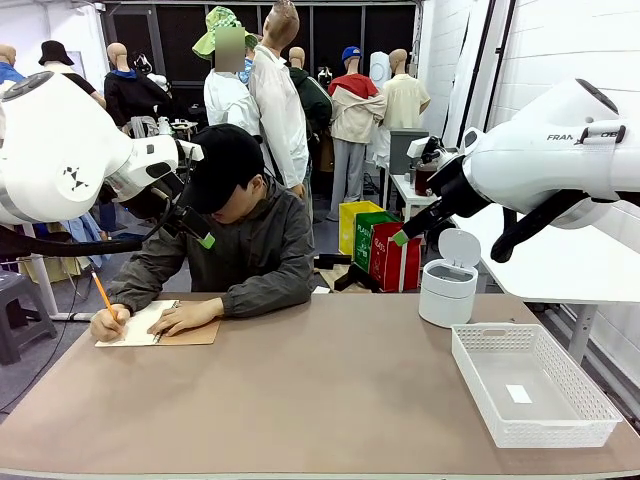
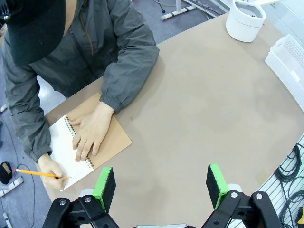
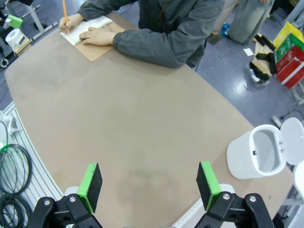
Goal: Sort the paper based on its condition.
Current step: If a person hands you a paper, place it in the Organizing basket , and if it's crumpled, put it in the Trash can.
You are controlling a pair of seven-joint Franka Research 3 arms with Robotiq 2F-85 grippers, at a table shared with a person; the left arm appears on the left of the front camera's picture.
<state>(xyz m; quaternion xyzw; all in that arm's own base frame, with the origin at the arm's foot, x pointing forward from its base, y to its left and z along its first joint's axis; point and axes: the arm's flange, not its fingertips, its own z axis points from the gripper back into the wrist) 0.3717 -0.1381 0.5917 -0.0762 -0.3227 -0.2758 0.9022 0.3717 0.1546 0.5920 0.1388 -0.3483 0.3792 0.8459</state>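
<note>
Some loose paper is in view. At the table's far left a person leans over a spiral-bound notebook (image 1: 190,336) (image 2: 119,138) (image 3: 100,51) with a brown cover. One hand writes on its white page (image 2: 59,138) with an orange pencil (image 1: 102,293) (image 2: 38,173) (image 3: 64,10), and the other hand presses the page flat. My left gripper (image 1: 200,235) (image 2: 161,183) hovers high above the table near the person's head, open with nothing between its pads. High at the right, my right gripper (image 1: 405,235) (image 3: 149,183) is open and empty as well.
A small white bin (image 1: 447,292) (image 2: 244,21) (image 3: 254,154) with its lid flipped up stands at the far right. A white slotted basket (image 1: 520,435) (image 2: 287,57) sits at the near right with a small white scrap inside.
</note>
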